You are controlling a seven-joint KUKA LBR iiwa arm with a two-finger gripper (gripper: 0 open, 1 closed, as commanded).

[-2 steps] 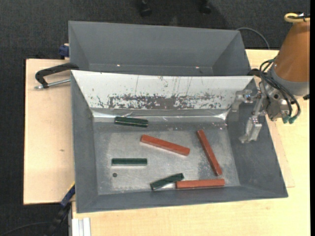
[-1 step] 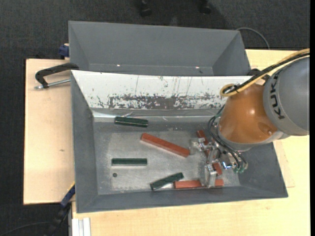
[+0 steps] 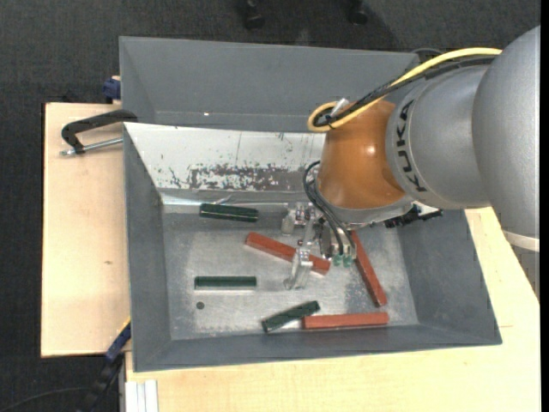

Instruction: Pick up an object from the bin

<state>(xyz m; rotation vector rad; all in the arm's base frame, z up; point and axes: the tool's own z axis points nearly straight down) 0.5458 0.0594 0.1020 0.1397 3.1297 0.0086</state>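
My gripper [image 3: 302,264] sits over the red bar [image 3: 270,247] directly below. Grip state: can't tell. Adv.: centre across its narrow side.

You are looking down into a grey metal bin [image 3: 146,230] with sloping walls and a flat, speckled floor. Six slim bars lie on that floor, three dark green and three red. One green bar [image 3: 229,214] lies by the back wall, a second green bar [image 3: 225,282] at the left, a third green bar [image 3: 290,317] near the front — its end touching a red bar [image 3: 346,320]. A second red bar [image 3: 276,248] lies tilted at the centre, a third red bar [image 3: 371,277] slanted at the right.
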